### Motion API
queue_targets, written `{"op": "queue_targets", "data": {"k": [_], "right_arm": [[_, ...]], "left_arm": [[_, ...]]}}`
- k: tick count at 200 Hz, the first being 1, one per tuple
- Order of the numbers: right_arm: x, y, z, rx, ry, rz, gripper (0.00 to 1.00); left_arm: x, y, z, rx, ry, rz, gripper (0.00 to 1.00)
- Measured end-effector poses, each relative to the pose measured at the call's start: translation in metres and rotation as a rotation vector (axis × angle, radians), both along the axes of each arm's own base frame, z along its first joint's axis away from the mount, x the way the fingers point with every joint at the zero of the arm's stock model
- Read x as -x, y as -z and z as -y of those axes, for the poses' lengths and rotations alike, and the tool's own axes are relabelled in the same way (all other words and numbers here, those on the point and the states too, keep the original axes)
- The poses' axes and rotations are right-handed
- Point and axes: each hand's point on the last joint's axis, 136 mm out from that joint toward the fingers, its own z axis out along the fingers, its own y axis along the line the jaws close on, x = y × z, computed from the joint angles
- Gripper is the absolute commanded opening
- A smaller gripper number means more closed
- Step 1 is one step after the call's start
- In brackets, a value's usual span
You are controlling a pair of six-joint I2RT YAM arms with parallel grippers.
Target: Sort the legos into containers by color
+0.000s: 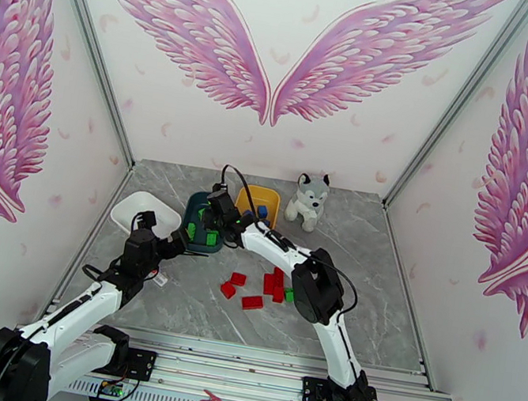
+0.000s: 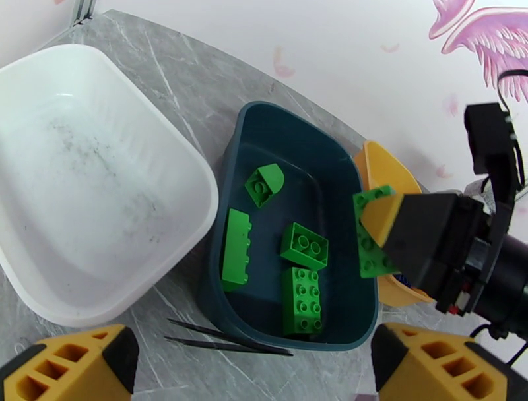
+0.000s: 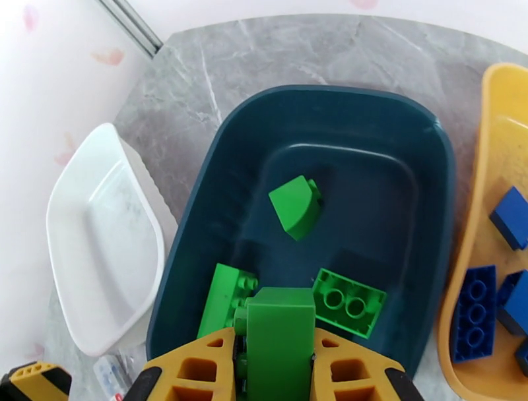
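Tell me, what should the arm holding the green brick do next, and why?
Probably open the right gripper and let the green brick drop. It hangs over the dark teal tray, which already holds green bricks, while the blue bricks sit in the yellow tray.

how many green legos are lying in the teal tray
4: rounded one far end, one on edge at left wall, square one mid-tray, long flat one nearest. Right side partly hidden.
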Motion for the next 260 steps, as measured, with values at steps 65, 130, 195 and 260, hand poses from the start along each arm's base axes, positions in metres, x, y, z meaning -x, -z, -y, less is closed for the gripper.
{"op": "queue_targets", "data": {"k": [65, 130, 195, 260], "right_arm": [[0.01, 0.006, 0.009, 0.05, -0.025, -0.017, 0.54], [0.07, -0.017, 0.097, 0.119, 0.038, 0.007, 0.62], [0.155, 0.044, 0.224, 0.254, 0.195, -0.07, 0.58], [0.203, 0.054, 0.293, 0.236, 0.334, -0.089, 0.54]], "left_arm": [[0.009, 0.007, 0.029, -0.015, 0.087, -0.018, 0.99], [0.025, 0.012, 0.066, -0.06, 0.189, -0.025, 0.99], [0.051, 0.026, 0.136, -0.147, 0.365, -0.047, 0.99], [0.053, 0.051, 0.18, -0.198, 0.441, -0.083, 0.99]]}}
